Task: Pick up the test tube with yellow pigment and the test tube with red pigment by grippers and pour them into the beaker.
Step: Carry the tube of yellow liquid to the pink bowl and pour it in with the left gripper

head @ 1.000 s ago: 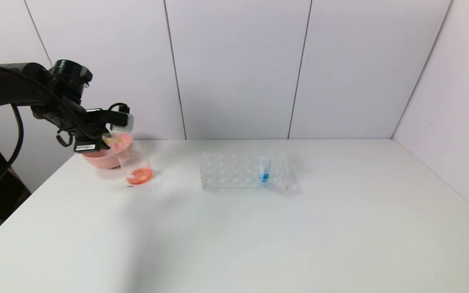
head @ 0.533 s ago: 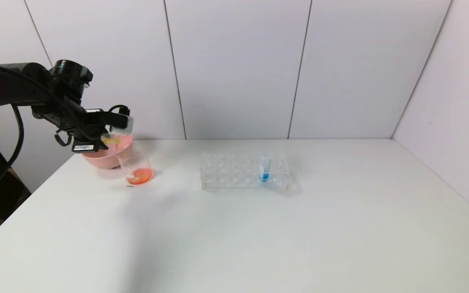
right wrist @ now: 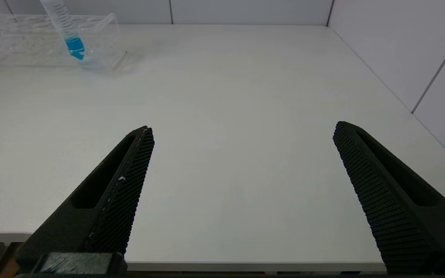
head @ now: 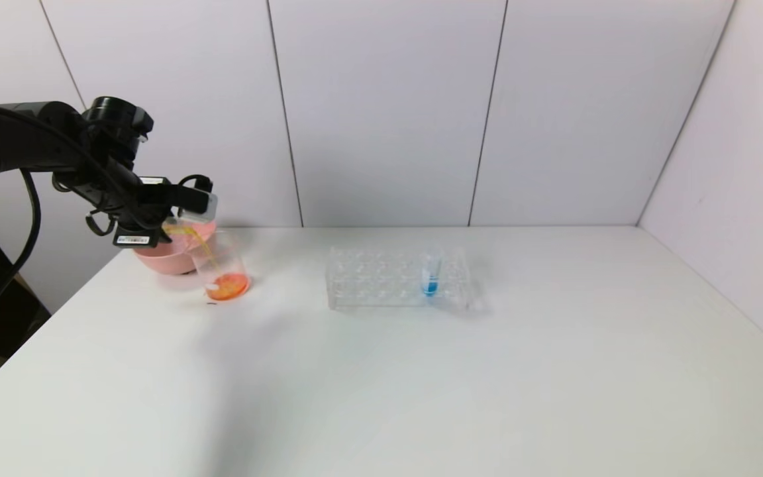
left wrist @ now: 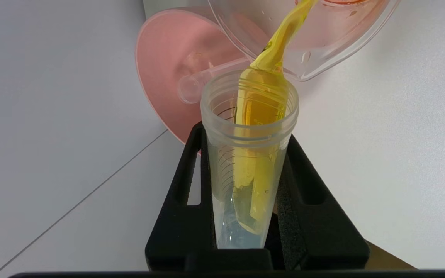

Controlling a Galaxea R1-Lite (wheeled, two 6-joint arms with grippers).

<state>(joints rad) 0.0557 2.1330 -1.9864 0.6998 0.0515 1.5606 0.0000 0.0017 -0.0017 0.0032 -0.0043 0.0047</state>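
Observation:
My left gripper is shut on the test tube with yellow pigment at the table's far left. It holds the tube tipped over the beaker. A yellow stream runs from the tube's mouth into the beaker, which has red-orange liquid at its base. No tube with red liquid shows; an empty clear tube lies in the pink bowl. My right gripper is open and empty above the table's front edge, out of the head view.
The pink bowl stands just behind the beaker, by the wall. A clear tube rack at mid-table holds a tube with blue liquid; the rack and blue tube also show in the right wrist view.
My left gripper has tipped the yellow tube further; the yellow liquid now streams into the beaker. Nothing else has moved.

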